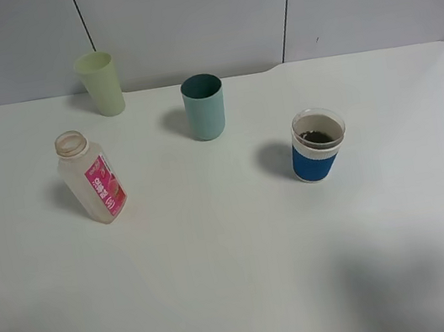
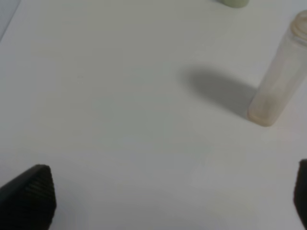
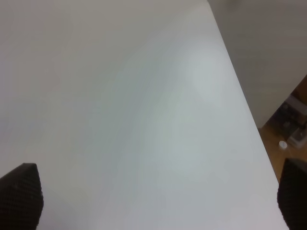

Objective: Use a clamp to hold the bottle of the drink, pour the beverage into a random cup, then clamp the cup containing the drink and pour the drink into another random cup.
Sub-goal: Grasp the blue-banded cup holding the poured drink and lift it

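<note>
Nearest the robot, the front of the white table [image 1: 244, 298] carries only a soft grey shadow.

Left gripper [image 2: 165, 201]: 2 black ribbed fingertips [image 2: 29, 196] sit at opposite edges of the wrist view, spread wide, with nothing but table top between them. The bottle [image 2: 278, 81] stands ahead of it, well apart from both tips.

Right gripper [image 3: 156, 201]: jaws likewise spread wide and holding nothing. Its wrist view takes in the side edge of the table and a strip of floor [image 3: 288, 129] beyond. Neither gripper shows in the high view.

Mid table, left: the bottle stands on its base with its wide mouth open upward and the pink label facing front. Its wall looks clear, and I cannot tell whether any liquid is inside.

Mid table, right: the blue cup [image 1: 318, 145] is upright, well apart from the bottle. A shallow layer of dark brown drink [image 1: 316, 135] lies at its bottom.

Further back, between those 2: the teal cup [image 1: 204, 107] is upright and near the centre line. Its inside is dark, so its contents cannot be read.

Far left, just before the grey wall [image 1: 180, 19]: the pale green cup [image 1: 101, 83] is upright, behind the bottle.

All 4 vessels stand apart, none touching.
</note>
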### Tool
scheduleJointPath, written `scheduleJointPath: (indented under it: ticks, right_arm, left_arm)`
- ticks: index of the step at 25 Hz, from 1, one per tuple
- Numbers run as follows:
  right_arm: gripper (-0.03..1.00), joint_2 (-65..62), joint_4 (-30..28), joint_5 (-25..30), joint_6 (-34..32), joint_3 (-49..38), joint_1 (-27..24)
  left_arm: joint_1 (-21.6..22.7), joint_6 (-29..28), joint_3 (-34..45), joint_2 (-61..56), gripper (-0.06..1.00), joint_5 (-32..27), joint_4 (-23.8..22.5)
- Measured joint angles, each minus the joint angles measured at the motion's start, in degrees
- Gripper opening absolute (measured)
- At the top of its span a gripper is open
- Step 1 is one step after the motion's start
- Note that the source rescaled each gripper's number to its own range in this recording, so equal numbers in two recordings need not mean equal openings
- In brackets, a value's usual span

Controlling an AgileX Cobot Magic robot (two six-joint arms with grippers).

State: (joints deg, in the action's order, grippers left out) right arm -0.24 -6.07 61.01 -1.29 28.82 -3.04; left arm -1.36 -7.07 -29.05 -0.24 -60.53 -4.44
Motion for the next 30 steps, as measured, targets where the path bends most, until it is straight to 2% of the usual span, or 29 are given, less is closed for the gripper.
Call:
scheduleJointPath:
  ticks: [12, 17, 20, 30]
  right_arm:
    - [1.0, 0.0, 0.14, 0.0, 0.0, 0.0, 0.0]
    - [1.0, 0.55, 2.47, 0.0, -0.6, 0.0, 0.0]
    - [1.0, 4.96, 3.26, -0.42, -0.6, 0.64, 0.0]
    - [1.0, 28.39, 6.68, -9.27, 0.43, 8.29, 0.0]
  left_arm:
    - [0.0, 0.0, 0.0, 0.0, 1.0, 0.0, 0.0]
    - [0.0, 0.0, 0.0, 0.0, 1.0, 0.0, 0.0]
    - [0.0, 0.0, 0.0, 0.0, 1.0, 0.0, 0.0]
    - [0.0, 0.0, 0.0, 0.0, 1.0, 0.0, 0.0]
